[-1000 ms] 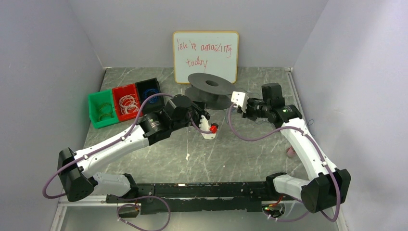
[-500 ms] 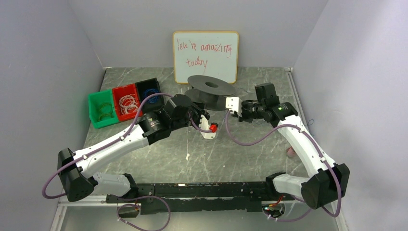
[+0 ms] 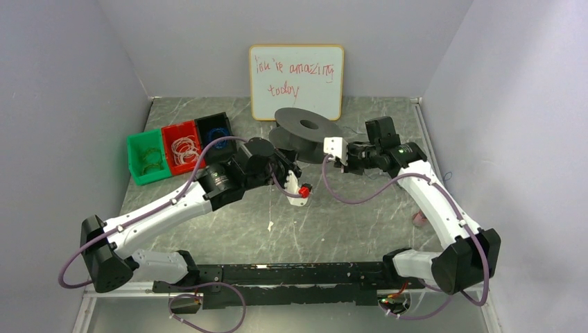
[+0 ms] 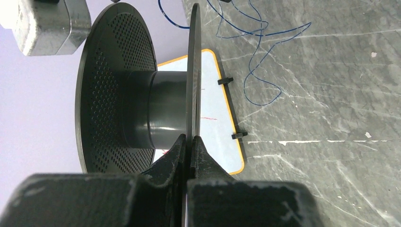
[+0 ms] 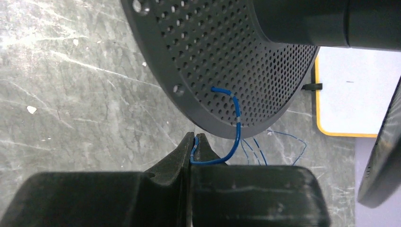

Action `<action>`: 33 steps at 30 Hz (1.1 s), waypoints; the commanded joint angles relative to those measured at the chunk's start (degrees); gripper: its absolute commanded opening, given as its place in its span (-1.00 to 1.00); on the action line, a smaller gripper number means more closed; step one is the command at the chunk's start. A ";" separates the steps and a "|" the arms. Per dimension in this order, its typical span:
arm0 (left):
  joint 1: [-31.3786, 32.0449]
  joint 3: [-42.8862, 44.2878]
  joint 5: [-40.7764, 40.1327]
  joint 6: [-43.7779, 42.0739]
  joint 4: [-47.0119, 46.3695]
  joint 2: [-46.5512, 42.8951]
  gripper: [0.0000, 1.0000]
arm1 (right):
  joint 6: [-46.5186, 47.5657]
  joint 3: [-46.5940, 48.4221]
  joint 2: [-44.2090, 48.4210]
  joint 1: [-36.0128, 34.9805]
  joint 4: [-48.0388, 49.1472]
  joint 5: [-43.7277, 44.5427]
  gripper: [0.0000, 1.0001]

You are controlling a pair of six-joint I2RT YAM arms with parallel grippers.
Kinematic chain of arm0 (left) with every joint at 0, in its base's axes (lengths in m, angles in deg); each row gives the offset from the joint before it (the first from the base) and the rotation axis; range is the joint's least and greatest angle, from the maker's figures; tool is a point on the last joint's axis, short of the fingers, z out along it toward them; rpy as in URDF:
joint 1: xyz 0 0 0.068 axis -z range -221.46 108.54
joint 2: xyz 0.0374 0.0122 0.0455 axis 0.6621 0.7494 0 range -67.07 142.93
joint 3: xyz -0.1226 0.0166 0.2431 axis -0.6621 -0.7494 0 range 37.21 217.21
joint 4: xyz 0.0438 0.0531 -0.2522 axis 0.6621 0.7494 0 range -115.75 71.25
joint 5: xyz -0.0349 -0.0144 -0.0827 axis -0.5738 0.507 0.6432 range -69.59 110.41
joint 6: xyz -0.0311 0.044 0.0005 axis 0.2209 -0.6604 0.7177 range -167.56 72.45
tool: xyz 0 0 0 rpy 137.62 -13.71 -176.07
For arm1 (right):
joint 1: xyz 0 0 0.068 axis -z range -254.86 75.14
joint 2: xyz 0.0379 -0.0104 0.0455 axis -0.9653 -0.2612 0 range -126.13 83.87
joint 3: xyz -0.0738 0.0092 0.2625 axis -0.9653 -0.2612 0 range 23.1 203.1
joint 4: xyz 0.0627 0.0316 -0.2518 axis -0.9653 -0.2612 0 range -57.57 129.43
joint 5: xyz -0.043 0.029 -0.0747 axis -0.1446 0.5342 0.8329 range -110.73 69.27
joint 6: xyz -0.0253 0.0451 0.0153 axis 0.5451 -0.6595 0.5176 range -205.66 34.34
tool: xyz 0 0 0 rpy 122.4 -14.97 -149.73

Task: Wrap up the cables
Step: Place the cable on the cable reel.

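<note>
The blue cable (image 5: 235, 124), pinched in the right gripper (image 5: 195, 140), arcs toward one o'clock into the perforated spool (image 5: 222, 61), whose flange rim the left gripper (image 4: 189, 142) clamps.

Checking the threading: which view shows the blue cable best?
The right wrist view: the blue cable runs from the shut right end effector into a hole in the spool flange. The left wrist view shows loose strands on the table and just a stretch of cable at the spool flange; in the top view it is too thin to make out.
</note>
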 commanded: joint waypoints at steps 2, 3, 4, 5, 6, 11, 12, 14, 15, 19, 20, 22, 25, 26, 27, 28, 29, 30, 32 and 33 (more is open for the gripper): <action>0.30 0.26 1.13 -3.69 -7.49 -3.17 -0.95 | 1.99 5.90 -1.83 -0.14 -6.05 -2.53 -1.00; 0.31 0.37 0.86 -3.74 -7.49 -3.05 -0.95 | 2.38 6.67 -2.38 -0.12 -7.50 -2.80 -1.00; 0.30 0.26 0.59 -3.87 -7.79 -3.04 -0.95 | 2.80 7.52 -2.62 -0.02 -8.96 -2.85 -1.00; 0.30 0.00 0.39 -4.13 -8.17 -3.18 -0.95 | 3.15 7.77 -2.80 -0.01 -10.10 -2.86 -1.00; 0.30 -0.39 0.10 -4.45 -8.57 -3.33 -0.95 | 2.97 7.92 -2.66 0.03 -10.60 -2.55 -1.00; 0.30 -0.96 -0.69 -3.41 -8.42 -4.07 -0.95 | -6.40 5.84 0.21 2.43 -1.50 0.78 -1.00; 0.33 -0.95 -0.77 -3.01 -8.38 -4.16 -0.95 | -7.49 4.78 1.28 3.23 0.74 1.33 -1.00; 0.30 -1.23 -1.13 -2.52 -8.89 -4.38 -0.95 | -9.66 2.70 3.28 4.58 5.17 2.92 -1.00; 0.30 -1.26 -1.10 -2.49 -8.76 -4.50 -0.95 | -10.12 1.99 4.02 5.46 6.49 3.21 -1.00; 0.30 -1.16 -0.10 -2.09 -8.06 -4.94 -0.95 | -8.80 1.24 3.83 6.17 6.20 2.51 -1.00; 0.30 -1.16 0.03 -1.96 -8.07 -4.91 -0.95 | -8.95 1.07 3.52 6.17 6.35 2.35 -1.00; 0.30 -0.96 0.32 -1.66 -7.97 -4.93 -0.95 | -9.98 0.56 3.46 6.18 7.76 2.58 -1.00; 0.30 -0.65 1.26 -1.30 -6.93 -4.96 -0.95 | -11.89 -0.54 3.86 6.21 11.28 3.46 -1.00; 0.30 -0.68 1.45 -1.32 -6.63 -4.98 -0.95 | -13.00 -0.92 3.98 6.17 12.68 3.95 -1.00; 0.30 -0.68 1.76 -1.40 -6.50 -5.11 -0.95 | -13.85 -1.35 4.05 6.20 14.01 4.59 -1.00; 0.30 -0.69 1.90 -1.48 -6.55 -5.19 -0.95 | -14.46 -1.83 4.17 6.17 15.14 5.00 -1.00; 0.30 -0.76 1.93 -1.37 -6.61 -5.18 -0.95 | -14.88 -2.27 4.25 6.20 15.95 5.34 -1.00; 0.40 -0.67 2.01 -1.22 -6.65 -5.16 -0.95 | -15.24 -2.71 4.27 6.21 16.92 5.63 -1.00; 0.33 -0.30 2.17 -0.87 -6.36 -4.91 -0.95 | -16.60 -3.75 4.43 6.19 19.04 6.32 -1.00; 0.30 -0.06 2.30 -0.61 -6.24 -4.91 -0.95 | -17.11 -4.20 4.52 6.19 20.20 6.59 -1.00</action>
